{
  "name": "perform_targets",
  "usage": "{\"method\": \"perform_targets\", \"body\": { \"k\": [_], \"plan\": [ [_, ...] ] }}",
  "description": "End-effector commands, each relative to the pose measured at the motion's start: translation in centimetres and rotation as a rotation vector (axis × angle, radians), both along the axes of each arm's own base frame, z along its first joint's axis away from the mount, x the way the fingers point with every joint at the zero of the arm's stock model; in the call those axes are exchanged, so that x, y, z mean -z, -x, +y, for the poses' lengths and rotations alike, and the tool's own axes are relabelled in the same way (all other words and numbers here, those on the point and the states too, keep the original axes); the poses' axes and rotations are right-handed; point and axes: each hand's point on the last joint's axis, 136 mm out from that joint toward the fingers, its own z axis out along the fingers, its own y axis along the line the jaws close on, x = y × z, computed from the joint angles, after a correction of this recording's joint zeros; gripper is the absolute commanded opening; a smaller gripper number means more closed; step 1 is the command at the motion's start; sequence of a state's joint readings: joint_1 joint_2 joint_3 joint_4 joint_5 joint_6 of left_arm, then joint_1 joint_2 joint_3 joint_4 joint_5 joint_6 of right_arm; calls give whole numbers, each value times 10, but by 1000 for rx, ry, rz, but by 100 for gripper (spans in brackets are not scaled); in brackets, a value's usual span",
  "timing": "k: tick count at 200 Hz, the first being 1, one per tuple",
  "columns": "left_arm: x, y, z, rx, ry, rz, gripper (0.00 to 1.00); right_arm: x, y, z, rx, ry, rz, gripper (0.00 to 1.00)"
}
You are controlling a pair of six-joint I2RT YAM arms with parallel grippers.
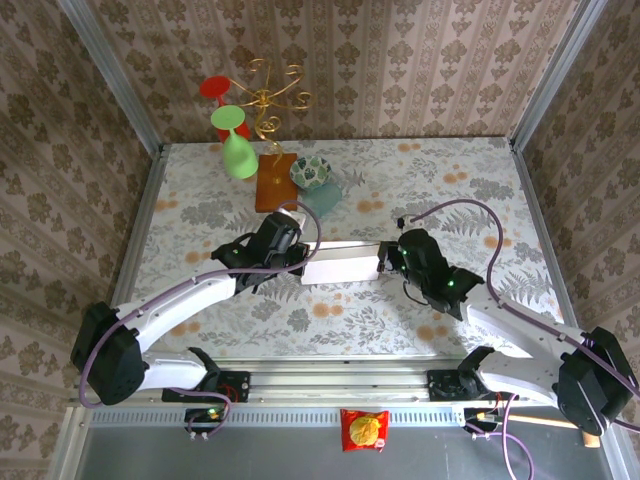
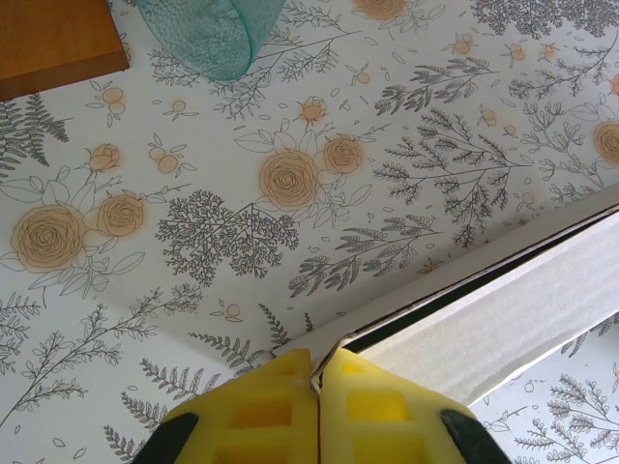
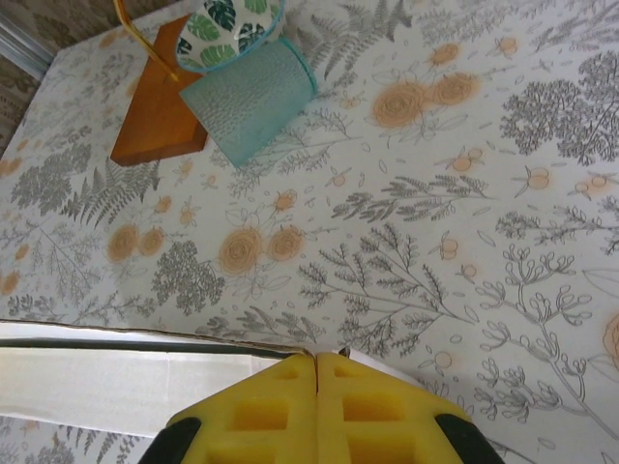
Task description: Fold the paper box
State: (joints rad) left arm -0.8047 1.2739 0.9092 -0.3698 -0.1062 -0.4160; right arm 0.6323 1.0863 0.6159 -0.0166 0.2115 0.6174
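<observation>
Top external view: a floral-patterned table (image 1: 450,180) with two robot arms reaching in from the near edge. The paper box (image 1: 340,265), a pale folded strip of thin card, lies crosswise at the table's middle, spanning the gap between the grippers. The left gripper (image 1: 303,264) meets its left end and the right gripper (image 1: 383,262) meets its right end. Towards the far side stand a brown wooden board (image 1: 275,182), a patterned bowl (image 1: 310,170) and a teal cup (image 1: 325,198) close together, with a green glass (image 1: 238,155) and a red glass (image 1: 215,88) hanging on a gold stand (image 1: 265,95). A red snack packet (image 1: 365,430) lies in front of the arm bases.

Left wrist view: the yellow pads (image 2: 261,416) are pressed together, and the box's corner edge runs into their tips, pinched there. The box stretches away to the right, showing a dark gap between its layers. The cup and board sit at the top left.

Right wrist view: its yellow pads (image 3: 377,416) are likewise closed together on the box's edge. The box extends left along the bottom. The cup lies on its side beside the bowl and board, at the upper left.
</observation>
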Motion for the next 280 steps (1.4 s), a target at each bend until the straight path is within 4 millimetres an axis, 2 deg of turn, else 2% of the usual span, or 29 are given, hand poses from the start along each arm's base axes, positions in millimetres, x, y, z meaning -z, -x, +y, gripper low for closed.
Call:
{"method": "perform_targets", "body": {
  "k": [1,48,90,125,156,187,200,214,236,259,280],
  "plan": [
    [2,3,3,-23,2,7,9,27,10,-7,-1,85,27,0],
    [1,6,6,-25,8,13,16,40,18,-7,-14,144,-2,0],
    [-4,12,8,-23,30,12,34,50,28,-14,-25,208,-24,0],
    [-20,20,8,-18,91,18,45,48,29,-17,-22,226,-36,0],
    [-40,29,11,-9,136,17,49,43,27,-16,-23,229,-47,0],
    [-61,26,28,-114,221,81,50,40,25,-13,-29,233,-53,0],
    [-59,25,39,-223,281,197,41,39,25,-13,-29,230,-52,0],
    [-62,29,37,-266,337,302,34,39,25,-12,-29,231,-52,0],
    [-75,33,30,-148,261,259,26,39,24,-12,-28,239,-48,0],
    [-54,39,32,-20,95,276,25,39,23,-11,-27,238,-47,0],
    [-45,37,28,53,-4,284,28,37,22,-9,-31,243,-43,0]
  ]
}}
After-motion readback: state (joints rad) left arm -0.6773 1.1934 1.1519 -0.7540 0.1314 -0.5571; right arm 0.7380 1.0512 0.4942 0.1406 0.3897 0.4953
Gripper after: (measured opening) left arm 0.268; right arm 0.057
